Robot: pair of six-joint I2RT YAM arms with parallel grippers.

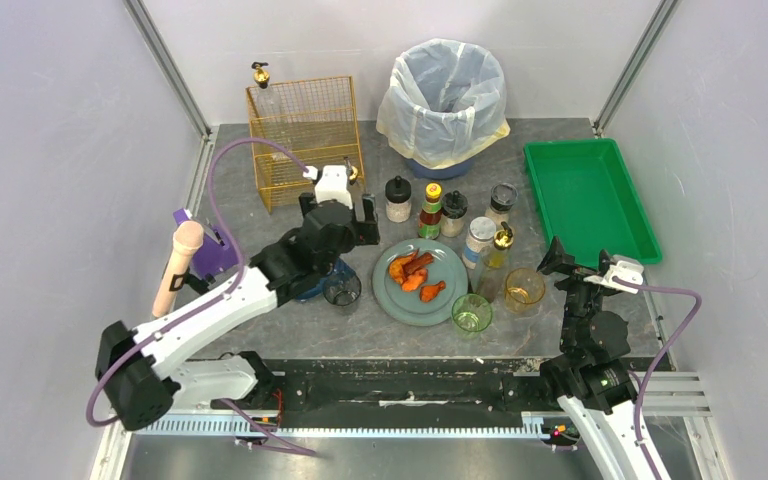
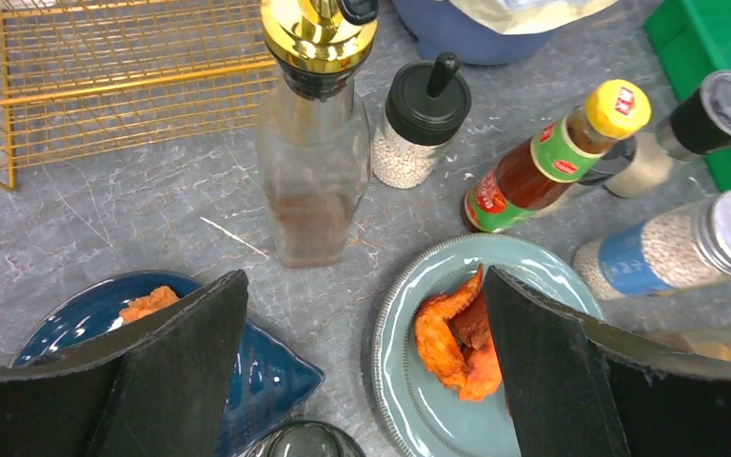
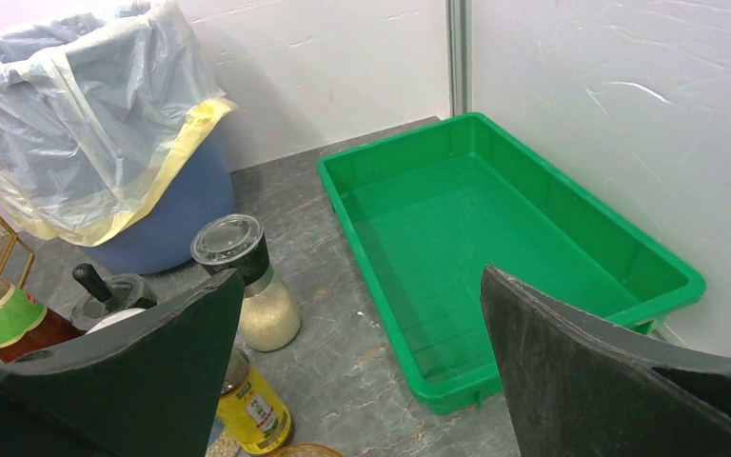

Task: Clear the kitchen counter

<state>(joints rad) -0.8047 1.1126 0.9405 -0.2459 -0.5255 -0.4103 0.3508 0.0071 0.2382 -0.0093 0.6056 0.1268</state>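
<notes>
1. Near field. My left gripper [image 2: 363, 278] has its jaws spread wide and holds nothing. It hangs over the kitchen counter [image 2: 105, 219], the dark veined slab under everything, between a blue dish [image 2: 262, 373] and a grey plate [image 2: 398, 376] of orange fried pieces. The right gripper [image 3: 360, 276] is equally wide and empty, near the counter's right edge.
2. Step in hand. I judge this not to be the first pick, since one glass oil bottle already stands in the wire basket.
3. Next move. Another glass oil bottle [image 2: 309, 171] stands dead ahead. I would advance, close on its body and keep it upright (the white-bead jar [image 2: 417, 129] stands just beside it).
4. Writing. The sauce bottle [image 2: 523, 171] carries red and green labels that are too small to read.
5. Far field. The wire basket [image 2: 105, 76], lined bin [image 3: 86, 114] and green tray [image 3: 495, 219] are the likely destinations.
</notes>
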